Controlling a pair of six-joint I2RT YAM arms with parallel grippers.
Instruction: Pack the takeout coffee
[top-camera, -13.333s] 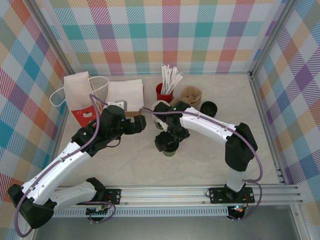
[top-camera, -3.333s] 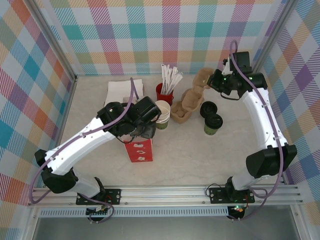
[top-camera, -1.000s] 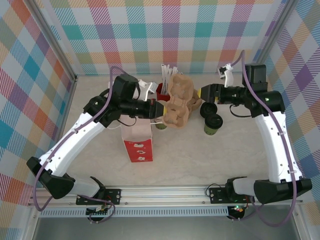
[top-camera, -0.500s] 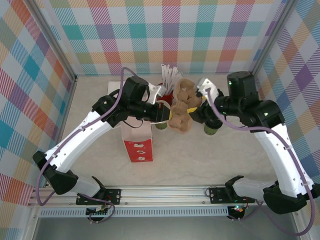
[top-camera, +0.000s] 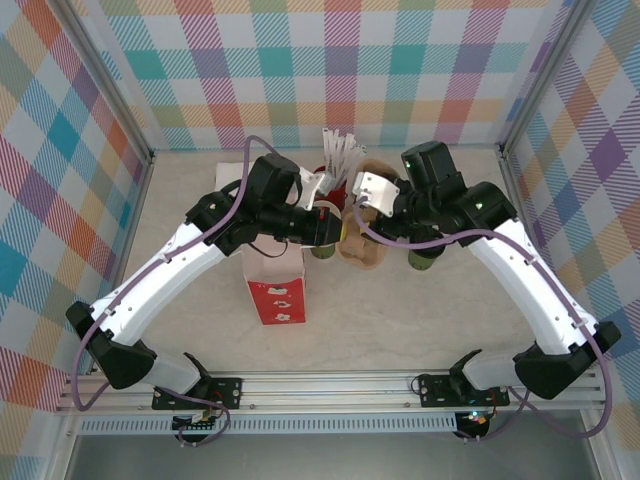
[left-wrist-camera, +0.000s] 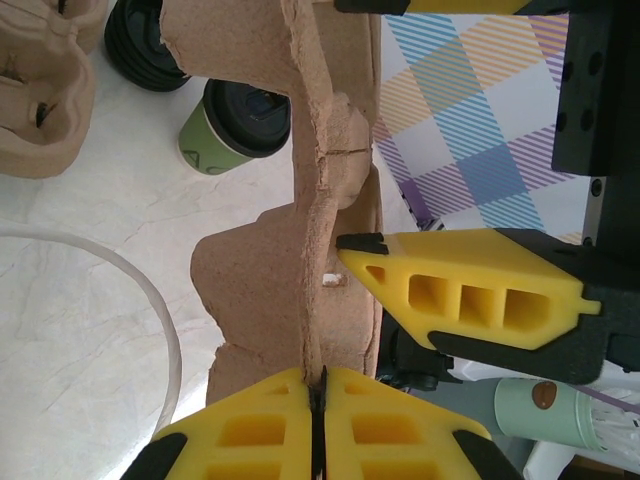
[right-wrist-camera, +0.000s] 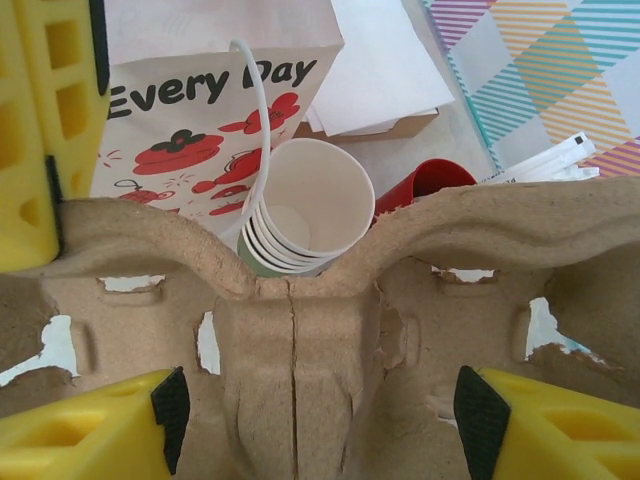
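A brown pulp cup carrier (top-camera: 356, 240) hangs on edge above the table's middle. My left gripper (top-camera: 332, 222) (left-wrist-camera: 315, 376) is shut on its thin rim. My right gripper (top-camera: 365, 212) (right-wrist-camera: 315, 412) faces the carrier's (right-wrist-camera: 300, 340) middle, its jaws wide apart on either side of the central ridge. The takeout coffee stands behind and below: a stack of green paper cups (right-wrist-camera: 303, 205) with white insides, next to the bag, and a lidded green cup (left-wrist-camera: 236, 124) (top-camera: 424, 259) on the table.
An upright red-and-white paper bag (top-camera: 275, 285) (right-wrist-camera: 190, 110) stands left of the carrier. A red cup of wrapped sticks (top-camera: 335, 160), white napkins (right-wrist-camera: 375, 70), a second pulp carrier (left-wrist-camera: 40, 100) and a loose black lid (left-wrist-camera: 150, 50) sit behind.
My right arm swung in from the right and brought its gripper up to the carrier. The left gripper closed on the rim, and the carrier shifted slightly lower.
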